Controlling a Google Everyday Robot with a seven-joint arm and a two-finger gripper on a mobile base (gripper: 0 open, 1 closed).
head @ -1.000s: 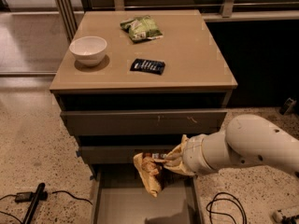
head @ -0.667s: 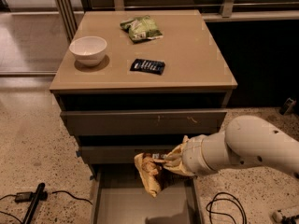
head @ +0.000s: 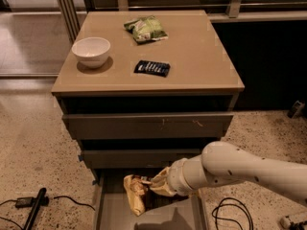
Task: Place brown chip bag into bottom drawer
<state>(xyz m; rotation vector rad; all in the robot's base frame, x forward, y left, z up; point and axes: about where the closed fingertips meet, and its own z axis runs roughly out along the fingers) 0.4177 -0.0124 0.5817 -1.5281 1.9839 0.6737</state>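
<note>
The brown chip bag [head: 135,191], crinkled with a dark brown middle and pale yellow ends, hangs just above the open bottom drawer [head: 111,215] at the foot of the cabinet. My gripper [head: 154,183] reaches in from the right on a white arm and is shut on the bag's right side. The bag's lower end dips toward the drawer's flat grey floor. The two drawers above stand closed.
On the cabinet top [head: 201,56] sit a white bowl [head: 91,51], a green bag [head: 145,28] and a small dark blue packet [head: 152,68]. A black tool with a cable [head: 33,209] lies on the floor at left. Black cables [head: 230,212] lie at right.
The bag and gripper have moved lower over the open drawer, with a shift to the left.
</note>
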